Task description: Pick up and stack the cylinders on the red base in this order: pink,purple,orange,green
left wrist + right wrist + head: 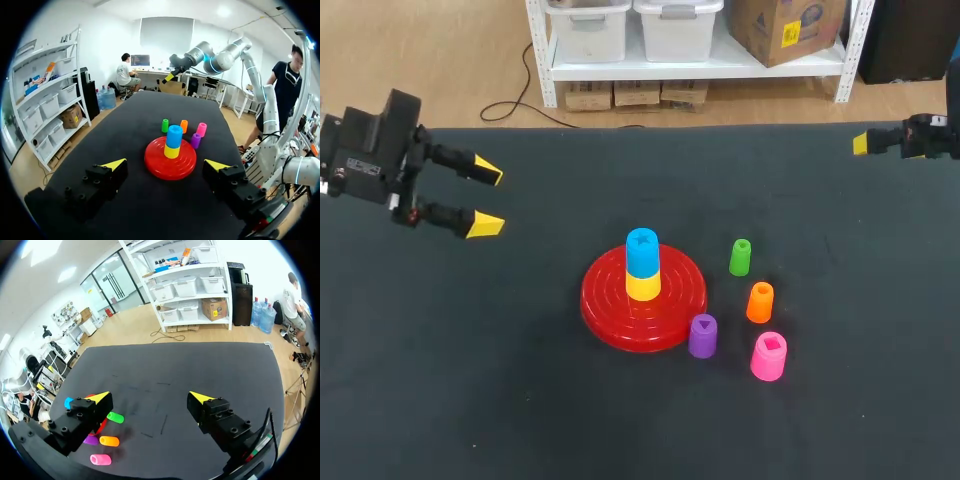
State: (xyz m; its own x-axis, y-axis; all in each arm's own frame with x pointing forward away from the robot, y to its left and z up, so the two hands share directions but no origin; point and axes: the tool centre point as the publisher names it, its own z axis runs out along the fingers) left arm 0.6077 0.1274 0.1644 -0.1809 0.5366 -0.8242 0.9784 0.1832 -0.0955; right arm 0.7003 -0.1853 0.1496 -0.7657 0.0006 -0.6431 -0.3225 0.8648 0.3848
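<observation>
Midway on the dark surface (470, 400): round red plastic base (605, 305), bearing a yellow plastic cylinder (642, 286) capped by a blue plastic cylinder (642, 250). Off the base's right side, all upright: green plastic cylinder (740, 257) and orange plastic cylinder (759, 302) near it, purple plastic cylinder (702, 336) just beside the rim, pink plastic cylinder (769, 356) nearest the front. Over the surface's left side, left tool (485, 198), fingers spread wide, holding nothing. At the rear right corner, right tool (150, 397), likewise spread and empty, well apart from the cylinders.
</observation>
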